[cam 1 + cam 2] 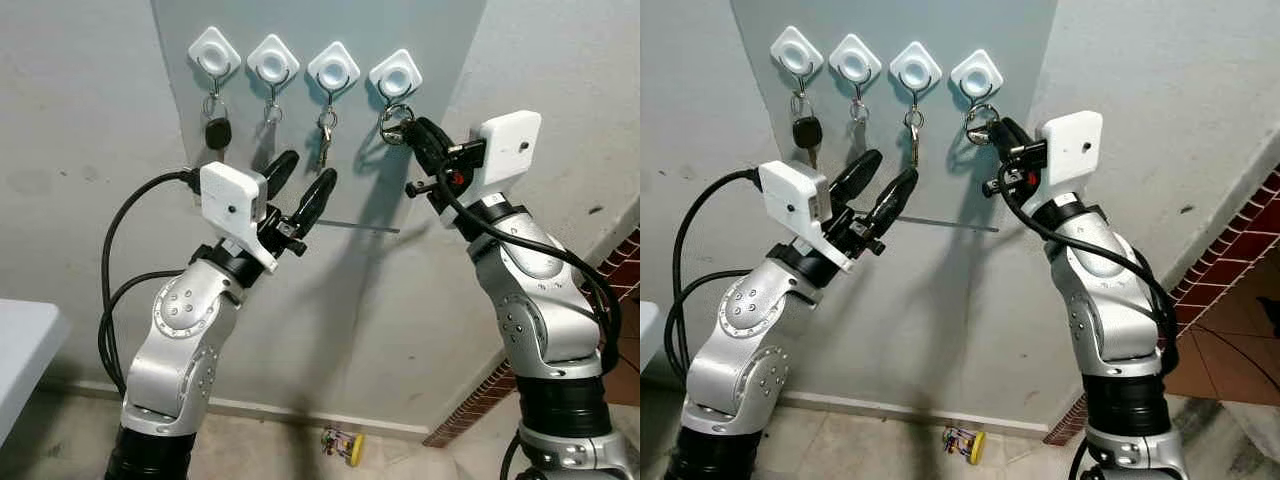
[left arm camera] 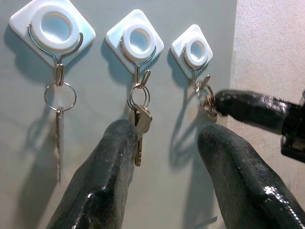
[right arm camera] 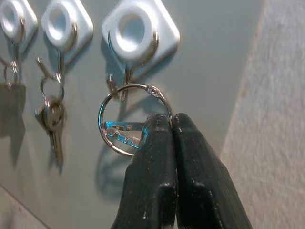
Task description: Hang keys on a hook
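Pinching the key ring (image 3: 129, 119) between closed fingertips, the right gripper (image 3: 169, 125) holds it right at the rightmost hook (image 3: 127, 78), the ring's top just over the wire tip. Thin, stiff, light and likely slippery metal; the rim by the keys seems the surest hold. The left gripper (image 1: 297, 190) hovers open below the hooks

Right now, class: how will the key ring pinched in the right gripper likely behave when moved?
The key ring looks like thin stiff wire, probably light. Its two keys stick out sideways from the fingertips, across the ring. Pinched at one edge by the right gripper, it could pivot.
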Available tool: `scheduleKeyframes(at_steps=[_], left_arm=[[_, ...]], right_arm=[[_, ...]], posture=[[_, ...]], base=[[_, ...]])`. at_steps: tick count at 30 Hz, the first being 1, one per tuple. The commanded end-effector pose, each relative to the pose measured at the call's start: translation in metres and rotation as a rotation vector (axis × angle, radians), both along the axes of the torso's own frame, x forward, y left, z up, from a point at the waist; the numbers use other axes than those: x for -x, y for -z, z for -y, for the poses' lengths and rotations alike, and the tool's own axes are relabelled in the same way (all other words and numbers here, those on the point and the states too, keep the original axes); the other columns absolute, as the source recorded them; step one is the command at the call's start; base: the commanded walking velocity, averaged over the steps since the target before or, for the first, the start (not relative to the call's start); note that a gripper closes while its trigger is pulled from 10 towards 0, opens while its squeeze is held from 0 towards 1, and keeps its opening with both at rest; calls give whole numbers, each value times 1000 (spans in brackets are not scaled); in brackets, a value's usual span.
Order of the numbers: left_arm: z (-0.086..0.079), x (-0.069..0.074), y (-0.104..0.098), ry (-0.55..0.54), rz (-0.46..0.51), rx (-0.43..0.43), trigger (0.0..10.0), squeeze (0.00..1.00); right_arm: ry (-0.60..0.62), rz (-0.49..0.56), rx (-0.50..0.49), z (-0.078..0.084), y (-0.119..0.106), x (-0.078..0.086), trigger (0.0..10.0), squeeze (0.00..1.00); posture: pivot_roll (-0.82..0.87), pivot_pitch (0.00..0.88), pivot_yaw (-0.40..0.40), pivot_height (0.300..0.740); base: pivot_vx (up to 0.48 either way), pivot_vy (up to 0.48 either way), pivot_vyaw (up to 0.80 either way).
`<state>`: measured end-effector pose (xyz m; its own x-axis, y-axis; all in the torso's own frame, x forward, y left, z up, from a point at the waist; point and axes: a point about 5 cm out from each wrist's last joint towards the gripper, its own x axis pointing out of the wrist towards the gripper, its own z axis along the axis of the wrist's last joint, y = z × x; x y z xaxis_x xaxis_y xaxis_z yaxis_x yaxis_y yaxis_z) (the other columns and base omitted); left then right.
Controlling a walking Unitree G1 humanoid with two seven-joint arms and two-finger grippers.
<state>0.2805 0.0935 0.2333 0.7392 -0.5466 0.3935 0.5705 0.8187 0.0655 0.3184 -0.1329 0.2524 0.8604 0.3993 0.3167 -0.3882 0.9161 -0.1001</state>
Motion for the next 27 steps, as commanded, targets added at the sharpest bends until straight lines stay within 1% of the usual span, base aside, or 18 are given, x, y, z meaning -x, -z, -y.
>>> scheduleKeyframes(at_steps=[1, 5, 12, 13, 14, 23, 25, 26, 27], left_arm=[[-1, 2, -6, -6, 22, -2, 10000, 0], [-2, 1, -6, -5, 21, 2, 10000, 0], [-2, 0, -7, -6, 20, 7, 10000, 0], [-3, 0, -7, -7, 19, 7, 10000, 0], [-3, -1, -6, -9, 17, 9, 10000, 0], [-6, -3, -4, -41, 11, 18, 10000, 0], [-7, -5, 1, -59, -2, 20, 10000, 0], [-7, -5, 1, -59, -2, 20, 10000, 0], [-8, -7, 5, -75, -15, 18, 10000, 0]], right_arm=[[3, -31, 17, 3, 5, 3, 10000, 0], [-13, -66, 9, 4, 13, 6, 10000, 0], [1, -60, 20, 7, 14, 8, 10000, 0], [-5, -60, 15, 7, 13, 8, 10000, 910], [-16, -60, 3, 8, 13, 9, 10000, 1000], [-50, -46, -7, 5, 20, 13, 10000, 1000], [-51, -56, -7, 3, 28, 15, 10000, 1000], [-51, -56, -7, 3, 28, 15, 10000, 1000], [-54, -63, -5, 2, 34, 16, 10000, 1000]], posture=[[-93, 40, -56, 724], [-96, 41, -53, 724], [-101, 44, -51, 724], [-101, 44, -51, 724], [-100, 43, -52, 724], [-97, 40, -54, 724], [-97, 36, -54, 724], [-97, 36, -54, 724], [-97, 36, -54, 724]], base=[[0, 0, 0], [0, 0, 0], [0, 0, 0], [0, 0, 0], [0, 0, 0], [0, 0, 0], [0, 0, 0], [0, 0, 0], [0, 0, 0]])
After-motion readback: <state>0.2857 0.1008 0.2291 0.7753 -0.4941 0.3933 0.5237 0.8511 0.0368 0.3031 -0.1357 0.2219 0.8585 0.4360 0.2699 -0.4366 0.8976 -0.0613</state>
